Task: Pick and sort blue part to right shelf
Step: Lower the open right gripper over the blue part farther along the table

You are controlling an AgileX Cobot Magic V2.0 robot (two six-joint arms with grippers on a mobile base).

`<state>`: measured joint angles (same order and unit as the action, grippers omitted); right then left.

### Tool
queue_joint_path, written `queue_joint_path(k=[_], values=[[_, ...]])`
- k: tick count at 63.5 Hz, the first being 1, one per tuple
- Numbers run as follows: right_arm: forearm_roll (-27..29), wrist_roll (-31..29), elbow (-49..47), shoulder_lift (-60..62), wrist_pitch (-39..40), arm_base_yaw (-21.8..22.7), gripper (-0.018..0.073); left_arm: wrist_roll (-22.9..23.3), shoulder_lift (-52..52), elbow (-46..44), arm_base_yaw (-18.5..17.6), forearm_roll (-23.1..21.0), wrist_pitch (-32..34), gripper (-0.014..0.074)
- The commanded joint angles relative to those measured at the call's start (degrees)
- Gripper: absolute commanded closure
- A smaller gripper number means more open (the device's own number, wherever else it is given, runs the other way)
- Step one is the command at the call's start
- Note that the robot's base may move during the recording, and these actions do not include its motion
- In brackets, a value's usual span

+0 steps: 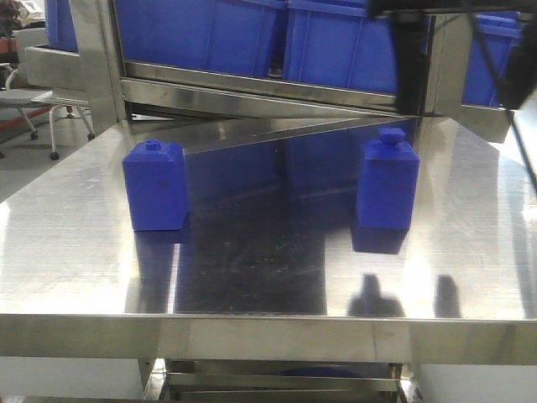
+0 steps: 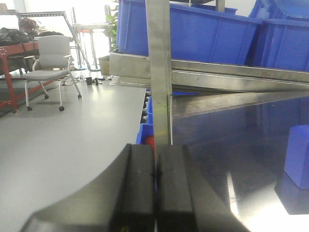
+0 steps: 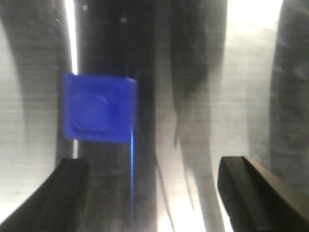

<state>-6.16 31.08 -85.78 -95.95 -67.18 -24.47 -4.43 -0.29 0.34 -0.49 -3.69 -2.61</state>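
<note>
Blue part (image 1: 388, 186): we saw it upright on the worktop (image 1: 252, 277).
Left gripper (image 2: 154, 188): we saw it clenched on nothing.
Right gripper (image 3: 157, 193): released, over the worktop.

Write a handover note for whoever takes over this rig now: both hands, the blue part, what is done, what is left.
Left hand: shut, empty.
Right hand: open, above a blue block; too blurred to tell which.
Blue part: upright on the steel table, right of the other blue block, nothing touching it.
Done: nothing yet. Left: grasp the part, set it on the right shelf.
</note>
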Motion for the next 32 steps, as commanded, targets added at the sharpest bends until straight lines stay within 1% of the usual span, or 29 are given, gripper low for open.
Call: queue_joint_path(k=[1, 11, 32], values=[[2.18, -0.07, -6.21, -1.05, -0.34, -0.25, -0.0052, 0.35, -1.42, 1.47, -0.29, -0.38, 4.36, 0.0472], [2.54, -0.07, -9.47, -5.29, -0.35, -0.96, -0.0052, 0.35, -1.42, 1.47, -0.29, -0.38, 4.36, 0.0472], [2.42, 2.57, -9.56, -10.66, -0.20, -1.01, -0.0052, 0.35, -1.42, 1.47, -0.29, -0.38, 4.36, 0.0472]])
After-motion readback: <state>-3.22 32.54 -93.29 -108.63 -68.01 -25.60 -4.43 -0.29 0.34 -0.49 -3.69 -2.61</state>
